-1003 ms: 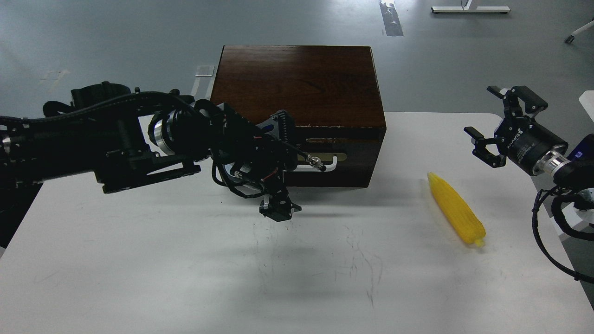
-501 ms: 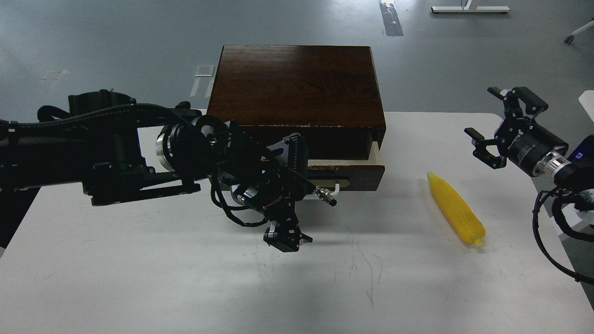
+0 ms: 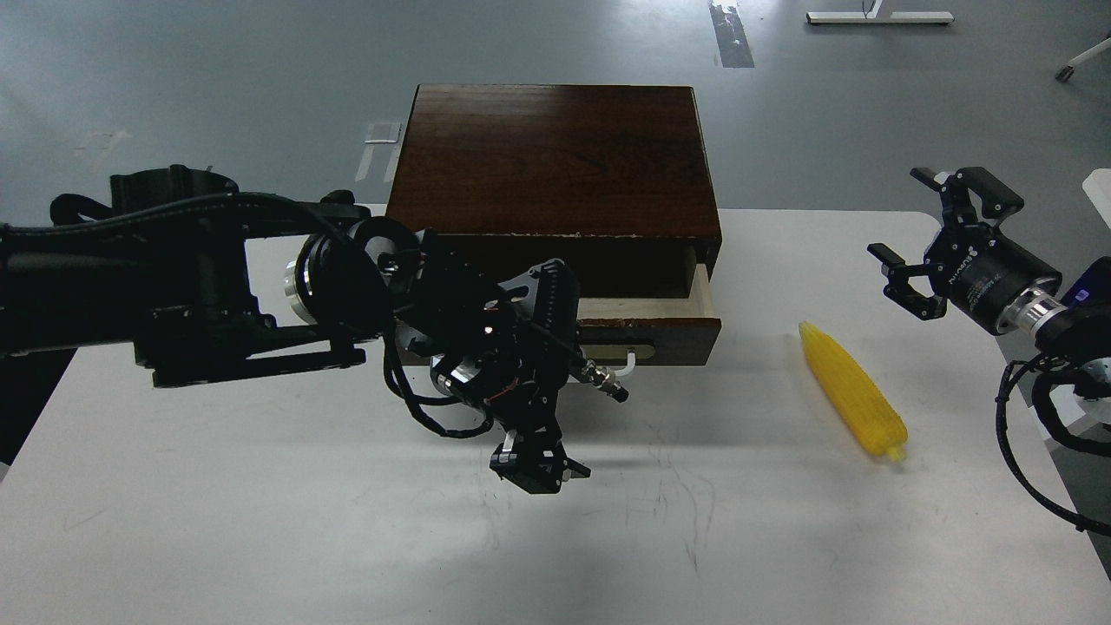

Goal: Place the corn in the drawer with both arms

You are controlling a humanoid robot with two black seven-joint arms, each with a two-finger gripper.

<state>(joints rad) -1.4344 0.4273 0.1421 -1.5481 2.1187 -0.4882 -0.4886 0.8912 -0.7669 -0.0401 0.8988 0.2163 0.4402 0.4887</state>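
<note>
The dark wood box (image 3: pixel 555 156) stands at the back middle of the white table. Its drawer (image 3: pixel 668 330) is pulled partly out, and a strip of pale interior (image 3: pixel 647 305) shows. My left gripper (image 3: pixel 555 369) is at the drawer front and covers the left part of the white handle (image 3: pixel 627 357). Its fingers at the handle are dark and mostly hidden, and one black finger (image 3: pixel 538 467) hangs low over the table. The yellow corn (image 3: pixel 852 403) lies on the table right of the drawer, tapered end toward the back. My right gripper (image 3: pixel 929 243) is open and empty, above and behind the corn.
The white table (image 3: pixel 260 521) has faint scuff marks in front of the drawer. Its right edge (image 3: pixel 1055 460) runs close to the corn, with my right arm's black cables (image 3: pixel 1015 434) hanging beside it. Grey floor lies beyond the table.
My left gripper has drawn back toward me and the drawer has come out with it, from shut to partly open. The right gripper and the corn have barely moved.
</note>
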